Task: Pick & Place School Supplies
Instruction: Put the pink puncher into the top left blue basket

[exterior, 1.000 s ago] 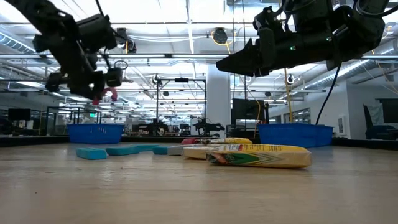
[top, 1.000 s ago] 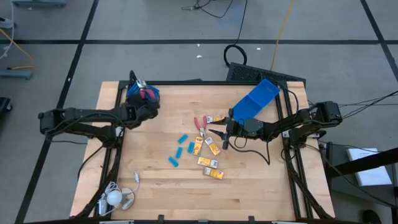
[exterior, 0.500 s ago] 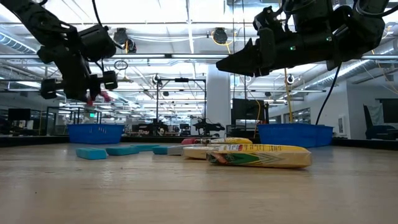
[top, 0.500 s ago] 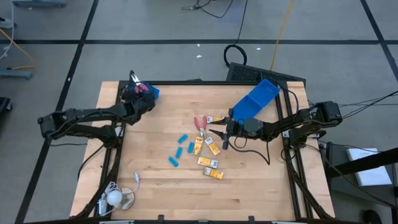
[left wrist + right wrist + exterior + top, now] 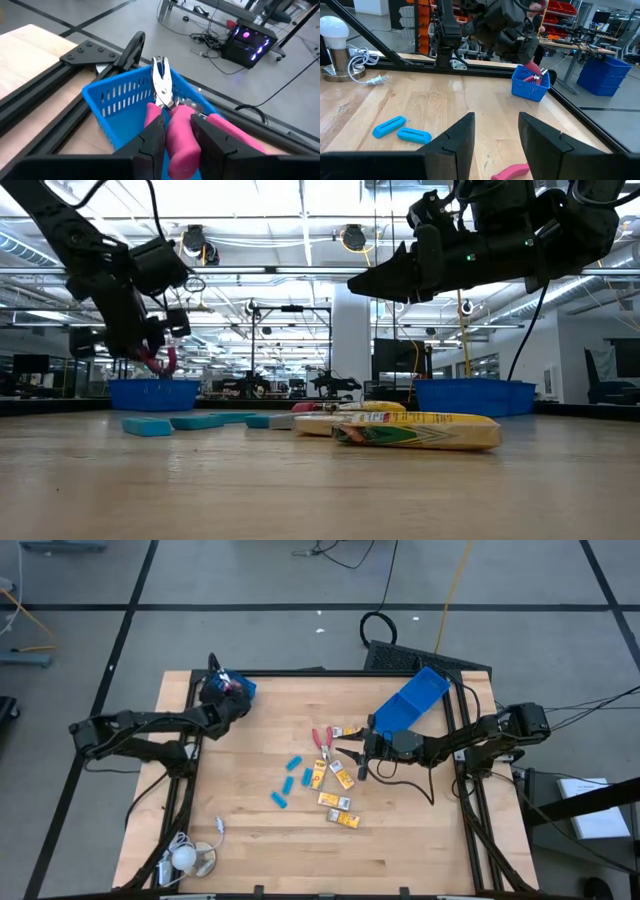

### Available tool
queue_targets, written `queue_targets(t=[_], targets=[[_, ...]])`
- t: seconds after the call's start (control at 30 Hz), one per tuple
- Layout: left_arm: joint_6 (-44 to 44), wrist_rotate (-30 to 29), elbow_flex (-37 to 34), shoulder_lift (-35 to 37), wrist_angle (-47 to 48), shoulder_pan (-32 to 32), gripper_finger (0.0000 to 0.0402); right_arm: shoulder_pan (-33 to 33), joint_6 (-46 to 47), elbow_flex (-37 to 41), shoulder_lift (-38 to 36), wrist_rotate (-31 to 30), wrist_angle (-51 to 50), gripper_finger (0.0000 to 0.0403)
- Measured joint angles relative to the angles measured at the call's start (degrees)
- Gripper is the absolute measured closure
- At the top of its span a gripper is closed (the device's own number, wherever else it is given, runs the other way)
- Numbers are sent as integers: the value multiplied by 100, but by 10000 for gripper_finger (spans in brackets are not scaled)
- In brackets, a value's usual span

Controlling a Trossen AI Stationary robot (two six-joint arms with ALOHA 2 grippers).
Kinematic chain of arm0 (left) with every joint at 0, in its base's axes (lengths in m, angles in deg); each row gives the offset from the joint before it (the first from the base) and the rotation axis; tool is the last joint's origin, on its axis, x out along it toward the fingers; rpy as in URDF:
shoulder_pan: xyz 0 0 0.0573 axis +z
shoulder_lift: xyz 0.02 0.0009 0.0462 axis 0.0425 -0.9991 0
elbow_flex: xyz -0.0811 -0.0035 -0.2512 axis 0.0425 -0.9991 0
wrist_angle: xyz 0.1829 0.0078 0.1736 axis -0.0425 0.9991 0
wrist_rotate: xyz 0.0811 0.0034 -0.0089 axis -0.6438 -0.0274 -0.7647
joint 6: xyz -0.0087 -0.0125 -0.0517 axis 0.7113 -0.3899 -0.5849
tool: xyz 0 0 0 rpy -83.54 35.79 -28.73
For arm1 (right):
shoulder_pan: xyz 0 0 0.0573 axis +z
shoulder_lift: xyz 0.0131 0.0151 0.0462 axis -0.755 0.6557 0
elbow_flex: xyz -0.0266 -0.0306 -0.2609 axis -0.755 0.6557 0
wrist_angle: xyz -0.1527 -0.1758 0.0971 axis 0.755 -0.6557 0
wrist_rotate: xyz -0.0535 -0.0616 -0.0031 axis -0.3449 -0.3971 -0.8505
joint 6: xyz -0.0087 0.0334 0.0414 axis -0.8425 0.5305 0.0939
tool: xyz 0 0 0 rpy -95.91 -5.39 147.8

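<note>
My left gripper [image 5: 172, 142] holds a pair of pink-handled pliers [image 5: 170, 120]: the fingers [image 5: 150, 142] press on the pink handles from both sides, the jaws only narrowly parted, and the metal tips point forward, away from the wrist. Directly beyond and under the tips sits the small blue bin [image 5: 125, 102] at the table's far left corner; the tips are over its open top. In the high view this gripper [image 5: 226, 692] is at that bin [image 5: 240, 690], and in the low view the pink handles [image 5: 160, 360] hang just above the bin's rim [image 5: 150, 392].

My right gripper [image 5: 350, 755] hovers above the table [image 5: 250, 840] near its middle, jaws partly apart and holding nothing. Just in front of it lies a second pair of red-handled pliers [image 5: 322, 738]. Beside and just beyond these lie the yellow-orange packets [image 5: 342, 776], scattered in a loose group. Farther on, toward my left arm, lie the light-blue oblong pieces [image 5: 290, 780]. Behind this gripper, a larger blue bin [image 5: 415, 700] rests tilted at the table's far right edge.
</note>
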Motion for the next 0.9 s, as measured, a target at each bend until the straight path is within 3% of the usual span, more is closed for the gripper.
queue_targets(t=[0.33, 0.73, 0.9], targets=[[-207, 113, -2, -743, -212, -1, 309, 0, 1, 0, 0, 1, 2, 261], [-732, 110, 0, -839, -212, 4, 309, 0, 3, 0, 0, 14, 2, 261], [-710, -145, 0, -839, -475, 7, 309, 2, 3, 0, 0, 14, 2, 261]])
